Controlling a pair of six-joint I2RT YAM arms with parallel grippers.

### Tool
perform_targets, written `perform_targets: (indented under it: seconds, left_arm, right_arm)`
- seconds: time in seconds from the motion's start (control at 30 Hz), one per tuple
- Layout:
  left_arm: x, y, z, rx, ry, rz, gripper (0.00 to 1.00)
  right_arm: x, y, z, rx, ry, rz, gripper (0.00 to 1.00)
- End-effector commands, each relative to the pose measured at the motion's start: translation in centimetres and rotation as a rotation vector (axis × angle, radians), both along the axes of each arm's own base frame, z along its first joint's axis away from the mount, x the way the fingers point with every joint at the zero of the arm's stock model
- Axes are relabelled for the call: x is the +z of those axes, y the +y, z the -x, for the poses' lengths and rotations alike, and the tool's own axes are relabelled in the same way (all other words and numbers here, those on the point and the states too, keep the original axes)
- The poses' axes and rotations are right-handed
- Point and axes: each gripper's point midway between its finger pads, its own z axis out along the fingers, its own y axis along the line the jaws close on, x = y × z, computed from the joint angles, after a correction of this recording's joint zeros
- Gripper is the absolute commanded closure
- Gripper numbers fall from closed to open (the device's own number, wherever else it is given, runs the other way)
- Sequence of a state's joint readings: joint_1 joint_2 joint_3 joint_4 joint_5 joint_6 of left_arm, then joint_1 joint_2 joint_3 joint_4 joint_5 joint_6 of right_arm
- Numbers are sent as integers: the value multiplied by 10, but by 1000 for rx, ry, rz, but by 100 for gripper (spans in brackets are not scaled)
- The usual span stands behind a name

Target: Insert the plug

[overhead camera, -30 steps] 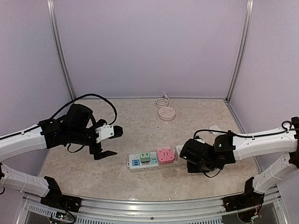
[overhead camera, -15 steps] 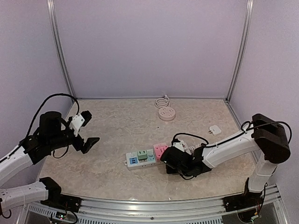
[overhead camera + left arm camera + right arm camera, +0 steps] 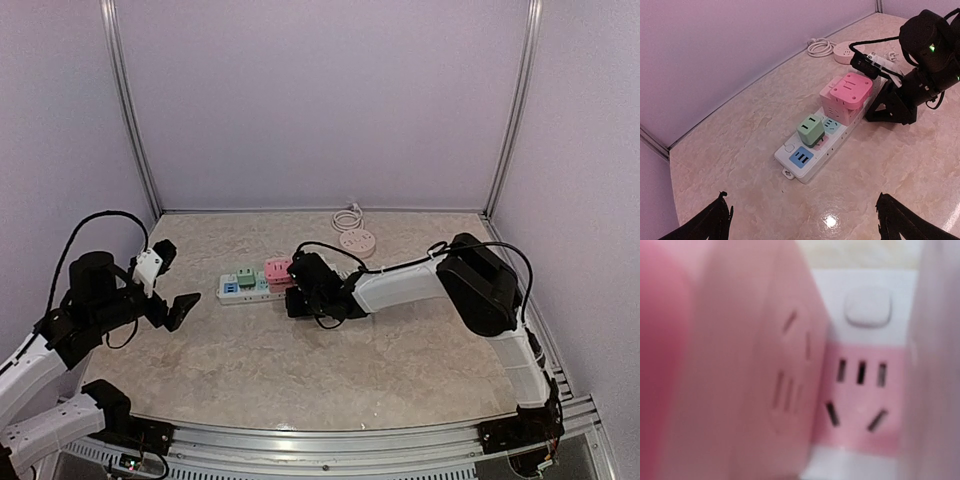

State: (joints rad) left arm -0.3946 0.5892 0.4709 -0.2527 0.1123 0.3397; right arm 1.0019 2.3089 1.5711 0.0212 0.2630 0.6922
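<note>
Cannot find the plug itself in any view; perhaps hidden behind the right arm, so no placing it relative to the power strip [image 3: 810, 172]. Judging by that, barely begun: nothing plug-like gripped, nothing lined up over a socket, the whole insertion left to do

Seated in the power strip, upright and in a row: past a flat blue socket face [image 3: 801, 157] at the end nearest the left arm, a green cube [image 3: 810, 130] next along, then a pink cube [image 3: 846, 96]. Just past the pink cube, one pink-faced socket [image 3: 858, 397] with bare slots, beside a white switch [image 3: 867, 307]; probably the target

Right gripper [image 3: 295, 292] low on the table [image 3: 300, 380], right up against that far end of the strip. Cannot tell from the blurred close-up whether clamped on the strip or merely touching, but it is nearly closed. Left gripper [image 3: 176, 277] off the strip's other end, clear of it, fingers spread wide, holding nothing

Well beyond the strip, toward the back wall: a round white socket [image 3: 357, 241] with a coiled cable [image 3: 347, 216] just behind. Its top looks free
</note>
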Motion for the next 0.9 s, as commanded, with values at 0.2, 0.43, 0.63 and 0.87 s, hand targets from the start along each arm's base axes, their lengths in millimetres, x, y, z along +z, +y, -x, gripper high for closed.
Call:
perform_targets:
  seconds: [0.2, 0.43, 0.63, 0.87]
  left_arm:
    - [-2, -4, -3, -21, -7, 24, 1]
    - [-6, -8, -8, -10, 26, 80, 1]
    - [-12, -5, -10, 17, 73, 105, 1]
    - [-15, 5, -14, 53, 78, 103, 2]
  right_arm:
    - [68, -29, 54, 295, 13, 68, 64]
    - [120, -109, -5, 208, 119, 118, 1]
    - [108, -178, -133, -132, 112, 315, 0]
    - [81, -174, -198, -160, 29, 366, 0]
